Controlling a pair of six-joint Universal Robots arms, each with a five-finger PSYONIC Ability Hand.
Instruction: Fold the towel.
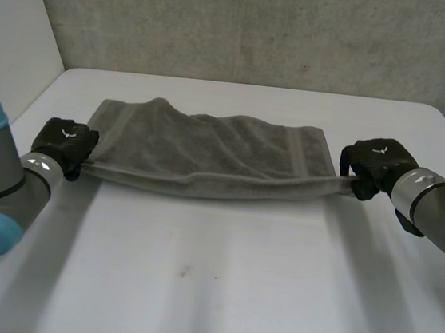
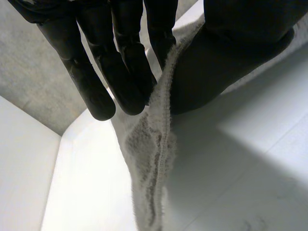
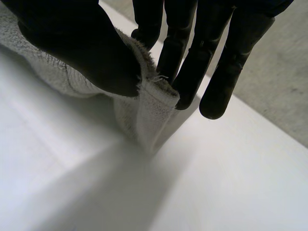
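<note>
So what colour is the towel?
The towel is grey all over, clearest in the head view.

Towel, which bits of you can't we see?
Head view: towel corners, inside the left hand and right hand.
Head view: its underside, hidden by the towel itself.
Right wrist view: the pinched part, covered by the thumb.
Left wrist view: its length, cut off by the edge.

The white table (image 1: 208, 293) bears 1 grey towel (image 1: 208, 153), its near edge seemingly lifted.
</note>
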